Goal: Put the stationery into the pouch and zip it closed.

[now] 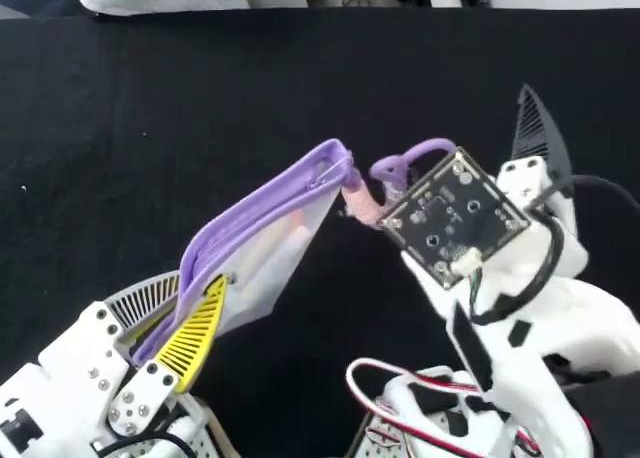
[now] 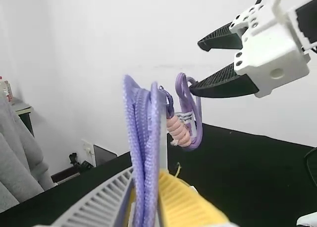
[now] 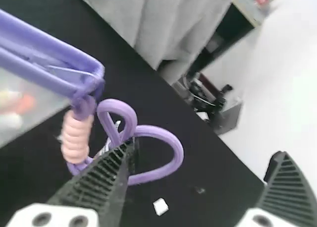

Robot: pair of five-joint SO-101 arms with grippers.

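While the left gripper (image 1: 180,316) clamps the pouch (image 1: 268,230) in its jaws, the right gripper (image 3: 205,150) holds its jaws apart at the purple loop (image 3: 116,105).

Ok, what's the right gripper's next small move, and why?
Probably close on the purple cord loop by the pink coiled charm: the open right gripper has one black finger at it, and the left gripper clamps the clear purple-edged pouch.

White arms (image 1: 560,308); left tool (image 1: 200,286) yellow and grey, right tool (image 3: 205,150) black.
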